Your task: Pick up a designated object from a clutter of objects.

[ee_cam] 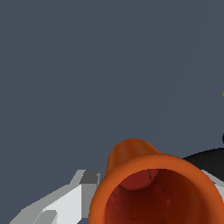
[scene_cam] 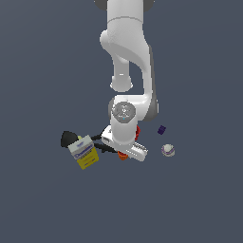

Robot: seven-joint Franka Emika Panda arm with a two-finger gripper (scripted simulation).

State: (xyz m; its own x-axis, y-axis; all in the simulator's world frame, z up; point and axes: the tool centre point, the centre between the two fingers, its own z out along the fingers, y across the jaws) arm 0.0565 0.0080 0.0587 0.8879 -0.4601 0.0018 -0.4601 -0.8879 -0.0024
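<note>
Smooth matt orange plastic on the cup (ee_cam: 157, 192), darker red inside. Glossy white casing on the arm (scene_cam: 128, 42), white hand (ee_cam: 65, 201). Printed card look on the box (scene_cam: 83, 152). Flat matt grey surface (scene_cam: 42, 204).

a plain, flat slate-grey ground (scene_cam: 42, 57) fills both views, evenly lit, without walls or furniture

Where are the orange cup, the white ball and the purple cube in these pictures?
orange cup (ee_cam: 153, 192): wrist view, on the inner wall just below its rim.
white ball (scene_cam: 167, 150): exterior view, on the middle of its face.
purple cube (scene_cam: 162, 129): exterior view, on the middle of its visible side.
</note>
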